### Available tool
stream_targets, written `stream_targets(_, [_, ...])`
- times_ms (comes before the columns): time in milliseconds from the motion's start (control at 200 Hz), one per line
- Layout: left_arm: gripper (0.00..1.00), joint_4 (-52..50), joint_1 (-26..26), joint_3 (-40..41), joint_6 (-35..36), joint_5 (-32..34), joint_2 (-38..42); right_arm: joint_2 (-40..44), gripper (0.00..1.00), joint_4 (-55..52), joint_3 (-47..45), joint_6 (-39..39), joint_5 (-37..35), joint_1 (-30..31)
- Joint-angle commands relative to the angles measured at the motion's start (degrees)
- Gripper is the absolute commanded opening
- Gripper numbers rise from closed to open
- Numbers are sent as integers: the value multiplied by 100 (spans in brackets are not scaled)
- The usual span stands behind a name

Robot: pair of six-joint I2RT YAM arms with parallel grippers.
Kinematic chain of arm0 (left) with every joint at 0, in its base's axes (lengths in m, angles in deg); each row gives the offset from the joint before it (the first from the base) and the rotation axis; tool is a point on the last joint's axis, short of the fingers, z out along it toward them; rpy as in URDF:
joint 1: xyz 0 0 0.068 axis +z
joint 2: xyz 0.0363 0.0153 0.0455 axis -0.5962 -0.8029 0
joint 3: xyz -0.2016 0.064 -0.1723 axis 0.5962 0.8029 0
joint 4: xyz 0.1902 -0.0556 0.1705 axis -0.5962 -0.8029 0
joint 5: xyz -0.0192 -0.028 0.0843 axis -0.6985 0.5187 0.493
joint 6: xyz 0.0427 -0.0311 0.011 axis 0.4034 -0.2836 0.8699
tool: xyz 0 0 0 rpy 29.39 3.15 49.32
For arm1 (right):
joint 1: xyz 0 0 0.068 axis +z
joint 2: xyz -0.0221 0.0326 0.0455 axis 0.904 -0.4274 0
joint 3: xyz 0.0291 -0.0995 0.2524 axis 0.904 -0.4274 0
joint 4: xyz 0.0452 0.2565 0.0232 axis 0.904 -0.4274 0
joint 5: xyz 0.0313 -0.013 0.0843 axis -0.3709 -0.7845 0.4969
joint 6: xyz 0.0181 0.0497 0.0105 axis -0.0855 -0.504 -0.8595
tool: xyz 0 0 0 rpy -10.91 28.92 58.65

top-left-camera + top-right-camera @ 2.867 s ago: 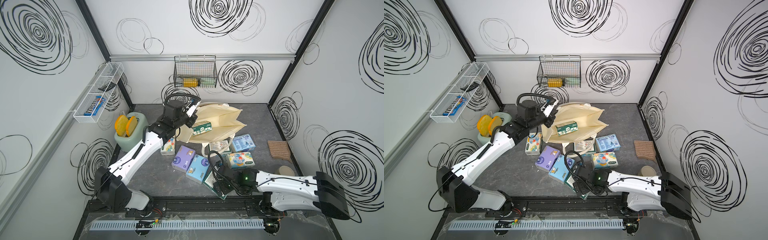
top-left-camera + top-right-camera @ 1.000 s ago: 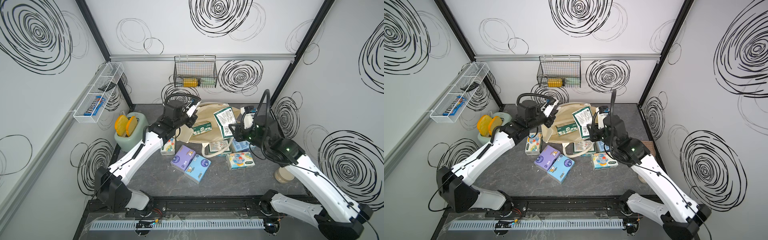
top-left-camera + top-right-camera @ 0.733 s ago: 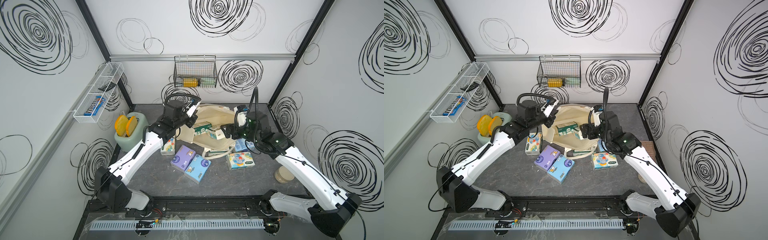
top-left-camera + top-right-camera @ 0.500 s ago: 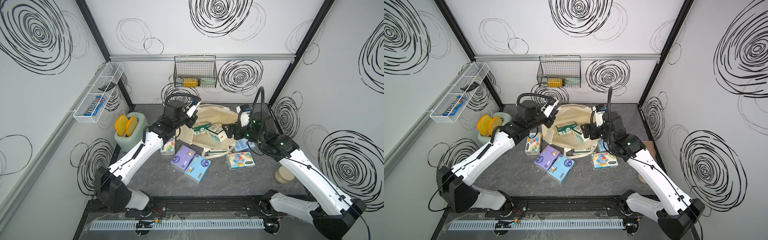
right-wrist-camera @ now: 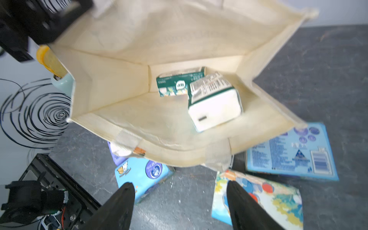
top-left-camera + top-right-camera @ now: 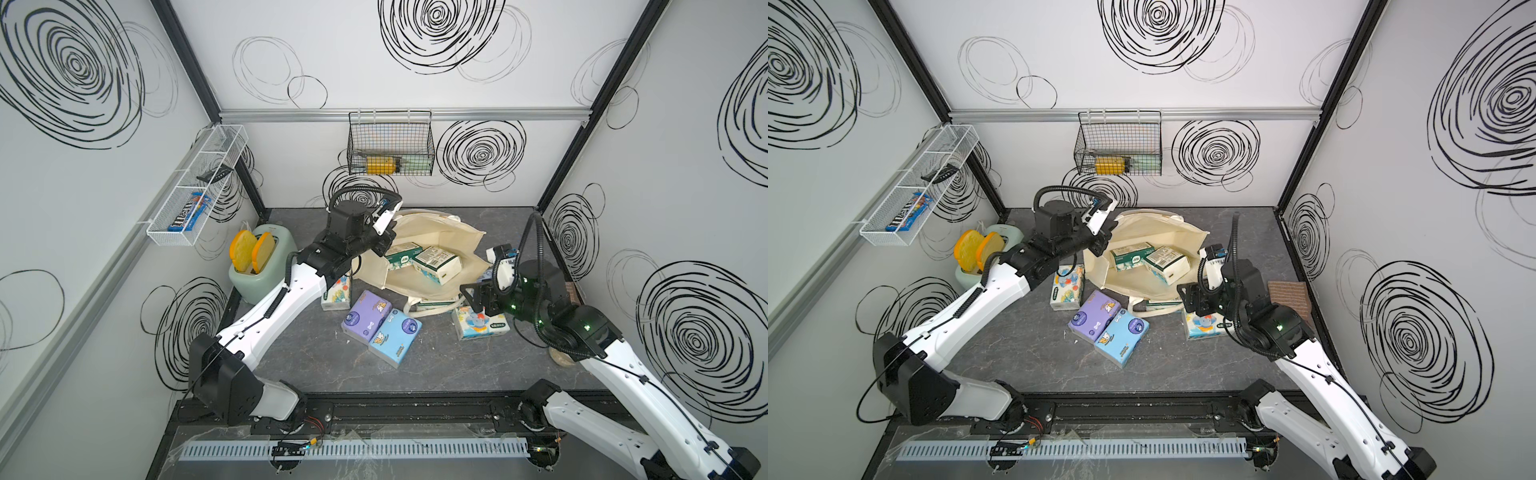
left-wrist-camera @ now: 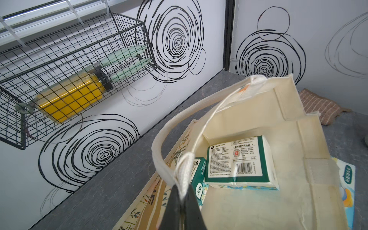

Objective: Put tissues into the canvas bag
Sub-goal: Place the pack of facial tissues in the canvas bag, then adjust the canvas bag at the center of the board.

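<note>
L hand (image 7: 180,196) is clenched on the bag (image 6: 455,237) rim, so the mouth is held open. 2 green-white packs (image 6: 437,264) lie inside. R hand (image 5: 179,184) is released and empty, hung over the elephant pack (image 6: 486,328) on the desk (image 6: 311,357). Next, prob.: that pack is to be gripped across its narrow sides & lifted over the rim.

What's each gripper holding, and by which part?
Left gripper pinches the canvas bag by its handle at the rim; right gripper is open, holding nothing.

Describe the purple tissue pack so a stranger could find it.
Find the open cream canvas bag at the back of the table. In front of it two packs lie touching. The purple tissue pack is the only purple one, beside the light blue pack.
</note>
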Motion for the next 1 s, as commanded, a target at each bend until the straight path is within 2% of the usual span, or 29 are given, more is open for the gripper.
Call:
stream_targets(0, [0,634,81,-228,-222,-319,121,246,82,-450,-447,-609,-215,-11])
stream_targets(140, [0,607,113,-266,-273,-299,89,524,88,-556,-884,-1487,-833,-17])
stream_targets(280, [0,566,230,-385,-548,-296,-15,591,88,-306,-1212,-1822,-313,-21])
stream_targets(565, [0,57,551,-965,-1177,-110,-751,465,89,28,-1219,-1721,-86,-28])
stream_targets(716, [0,-162,840,-1397,-1548,-526,-1369,121,89,165,-949,-1428,-25,-32])
stream_targets(866, [21,-273,1035,-1755,-1723,-708,-1854,-268,89,361,-716,-1063,-66,-41])
stream_targets(951, [43,-408,1119,-1969,-1774,-670,-2071,-473,89,482,-629,-895,-98,-75])
stream_targets(996, [58,-454,1148,-2050,-1779,-626,-2143,-557,89,557,-585,-795,-91,-89])
